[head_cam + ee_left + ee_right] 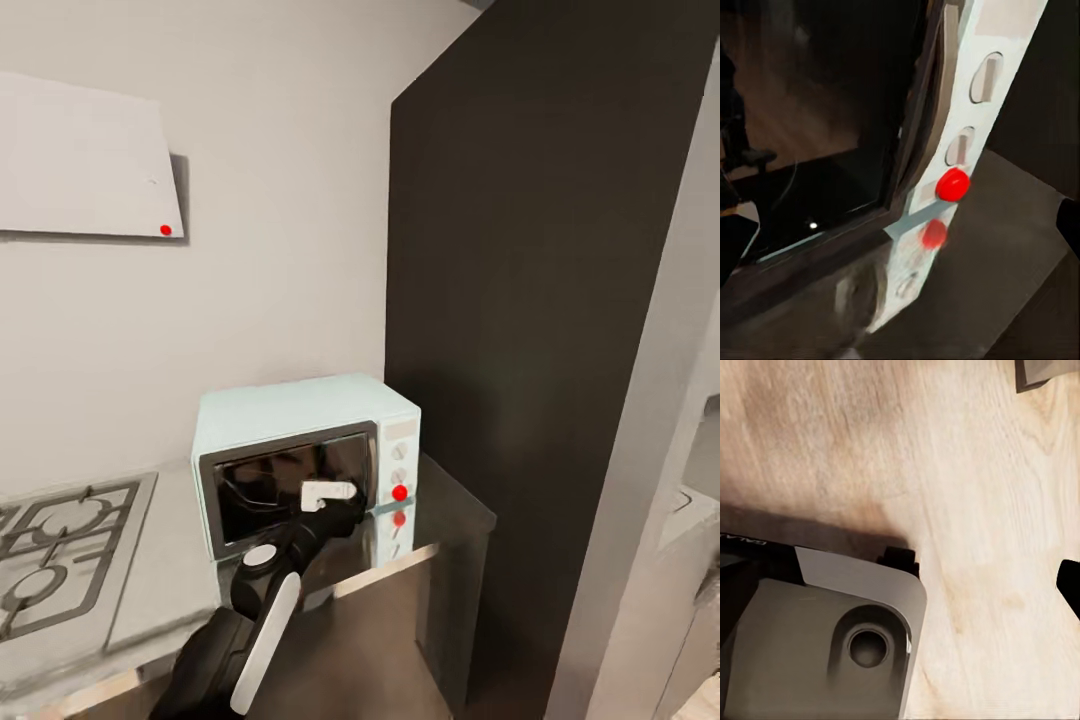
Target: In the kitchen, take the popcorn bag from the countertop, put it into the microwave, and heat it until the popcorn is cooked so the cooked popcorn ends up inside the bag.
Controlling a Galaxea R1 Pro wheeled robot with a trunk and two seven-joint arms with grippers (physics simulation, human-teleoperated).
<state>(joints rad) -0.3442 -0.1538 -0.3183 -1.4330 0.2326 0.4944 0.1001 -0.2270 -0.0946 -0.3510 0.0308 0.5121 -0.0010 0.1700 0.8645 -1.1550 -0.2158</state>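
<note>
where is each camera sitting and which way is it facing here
Head view: on the robot's head, facing forward and down at the microwave on the countertop; the left arm reaches toward the door.
Left wrist view: close to the microwave's door edge and red round light.
Right wrist view: faces the wooden floor; a grey robot part shows.
Head and left wrist views share the microwave.

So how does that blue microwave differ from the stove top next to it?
The microwave is a pale mint box standing up from the countertop, while the stove top is flat, set low in it. The microwave has a dark glass door and a red round light; the stove top has dark metal grates. The left tool is at the microwave's door, not the stove top. Both sit along the same wall.
</note>
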